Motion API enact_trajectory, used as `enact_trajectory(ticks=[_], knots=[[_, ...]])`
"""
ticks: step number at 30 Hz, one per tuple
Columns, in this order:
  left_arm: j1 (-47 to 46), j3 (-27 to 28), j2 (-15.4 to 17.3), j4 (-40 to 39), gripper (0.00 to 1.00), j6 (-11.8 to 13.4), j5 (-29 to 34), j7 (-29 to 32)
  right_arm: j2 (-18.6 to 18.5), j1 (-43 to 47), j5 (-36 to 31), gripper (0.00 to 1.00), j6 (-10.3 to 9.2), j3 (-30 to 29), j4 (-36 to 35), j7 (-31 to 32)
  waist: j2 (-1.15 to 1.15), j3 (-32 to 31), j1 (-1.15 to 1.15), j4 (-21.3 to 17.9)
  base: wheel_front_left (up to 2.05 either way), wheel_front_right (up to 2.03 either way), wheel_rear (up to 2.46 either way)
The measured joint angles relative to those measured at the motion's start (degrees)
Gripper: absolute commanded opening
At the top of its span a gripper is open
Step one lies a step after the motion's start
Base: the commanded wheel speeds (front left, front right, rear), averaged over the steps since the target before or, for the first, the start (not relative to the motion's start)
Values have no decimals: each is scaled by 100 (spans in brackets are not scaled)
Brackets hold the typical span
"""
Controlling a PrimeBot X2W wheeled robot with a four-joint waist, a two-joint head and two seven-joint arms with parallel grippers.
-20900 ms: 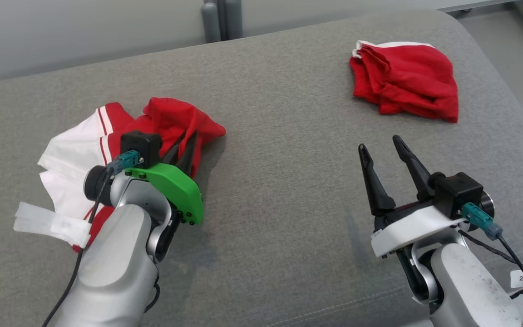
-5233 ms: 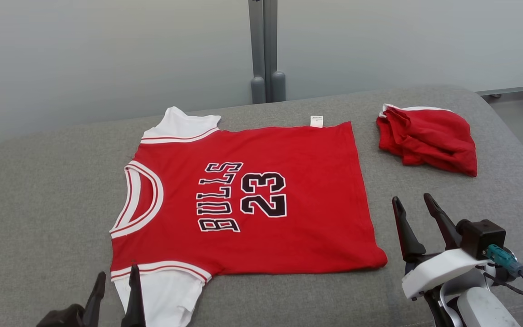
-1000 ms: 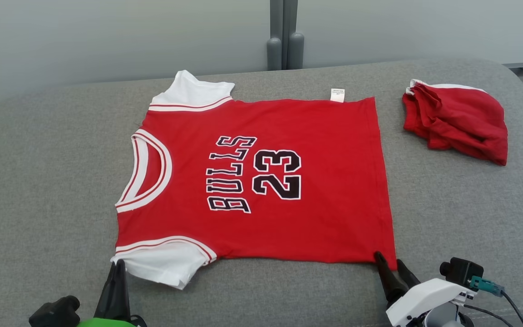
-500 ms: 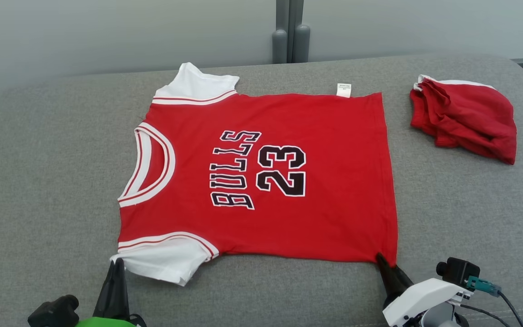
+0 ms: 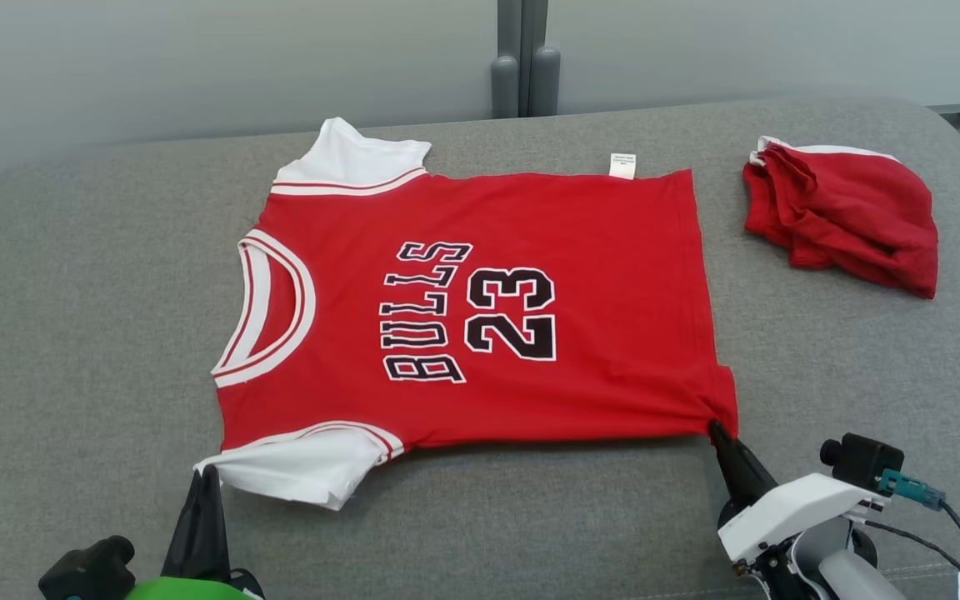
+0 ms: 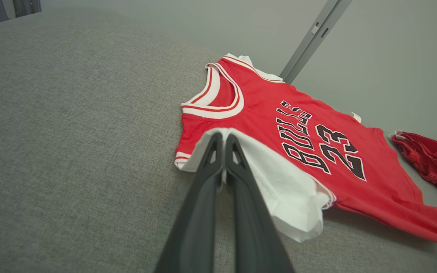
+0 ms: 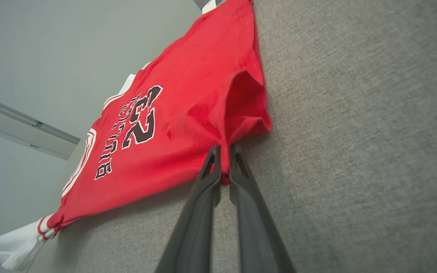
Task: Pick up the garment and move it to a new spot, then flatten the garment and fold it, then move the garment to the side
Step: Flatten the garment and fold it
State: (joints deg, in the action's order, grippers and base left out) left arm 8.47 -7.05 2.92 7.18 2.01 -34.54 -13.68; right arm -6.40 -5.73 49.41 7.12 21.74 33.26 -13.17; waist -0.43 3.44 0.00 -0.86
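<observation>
Raised since half a second ago: the near hem corner of the jersey, now lifted off the cushion and drawn toward the far edge, so that the near side bows up. The near sleeve is likewise lifted at its tip. Right gripper is clamped on that hem corner, with cloth bunched between its closed fingers. Left gripper is closed on the edge of the white sleeve. The jersey lies face up at mid-cushion, collar toward the left edge and hem toward the right, its far side flat. Black, white-edged lettering reads "BULLS" beside "23". A white tag juts from the far hem corner; its print is too small to read. A crumpled red bundle with white trim sits apart, near the far right corner. A grey post stands behind the far edge.
</observation>
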Motion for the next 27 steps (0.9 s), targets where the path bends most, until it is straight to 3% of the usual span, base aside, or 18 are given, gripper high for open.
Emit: enact_trajectory(ticks=[18, 27], knots=[[0, 431, -11, -938, 0, -4, 16, -58, -565, 88, -104, 0, 0, -7, -1012, -91, 0, -270, 0, -96, 0, 0, 0], [367, 471, -19, -1190, 0, 0, 96, -59, -743, 388, -264, 0, 1, 147, -1037, -88, 0, -378, 0, -47, 0, 0, 0]])
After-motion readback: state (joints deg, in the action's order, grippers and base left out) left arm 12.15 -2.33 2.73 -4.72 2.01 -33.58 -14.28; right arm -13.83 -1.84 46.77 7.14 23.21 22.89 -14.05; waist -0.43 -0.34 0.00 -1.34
